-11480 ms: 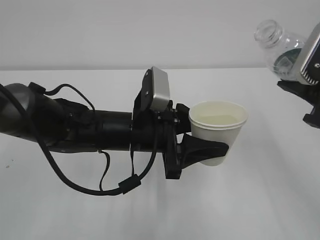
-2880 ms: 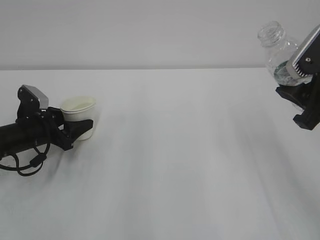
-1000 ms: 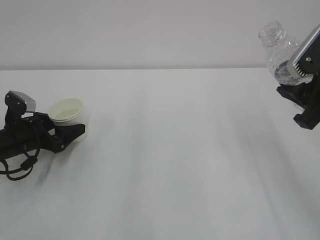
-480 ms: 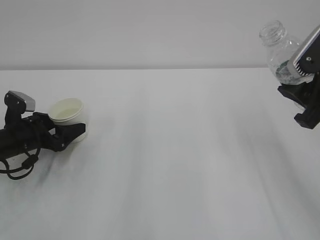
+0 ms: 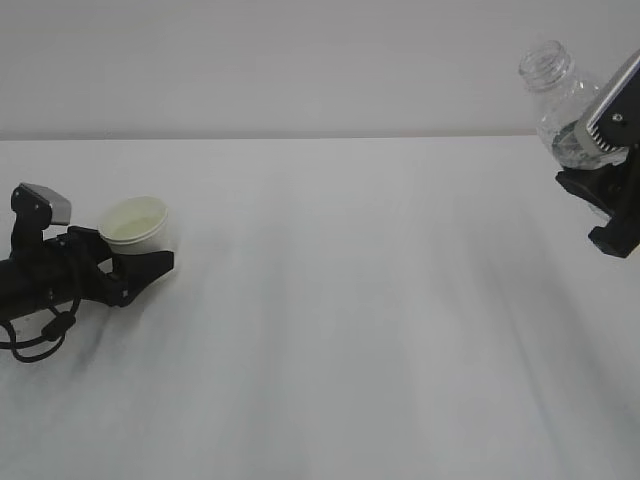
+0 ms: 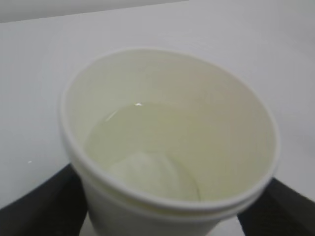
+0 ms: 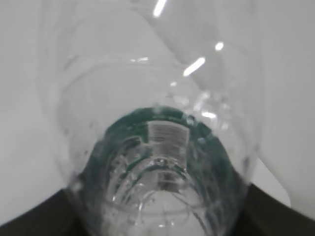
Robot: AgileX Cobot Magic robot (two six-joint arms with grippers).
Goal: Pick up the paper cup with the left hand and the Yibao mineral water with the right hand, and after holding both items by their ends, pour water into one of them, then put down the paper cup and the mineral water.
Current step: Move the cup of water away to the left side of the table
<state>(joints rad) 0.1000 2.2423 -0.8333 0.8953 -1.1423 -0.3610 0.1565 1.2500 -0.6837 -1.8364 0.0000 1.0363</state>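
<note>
On my exterior feed, the small white tapered paper cup (image 5: 137, 226) stands upright on the white bench (image 5: 360, 330) at the far left, pale liquid visible inside it on the left wrist feed. My black left gripper (image 5: 140, 258) sits low around it, jaws spread to either side; I cannot tell if they touch the wall. At the upper right, my black right gripper (image 5: 598, 190) pinches the clear ribbed plastic bottle (image 5: 560, 100) with the dark green label, held above the bench, open neck tilted up-left.
</note>
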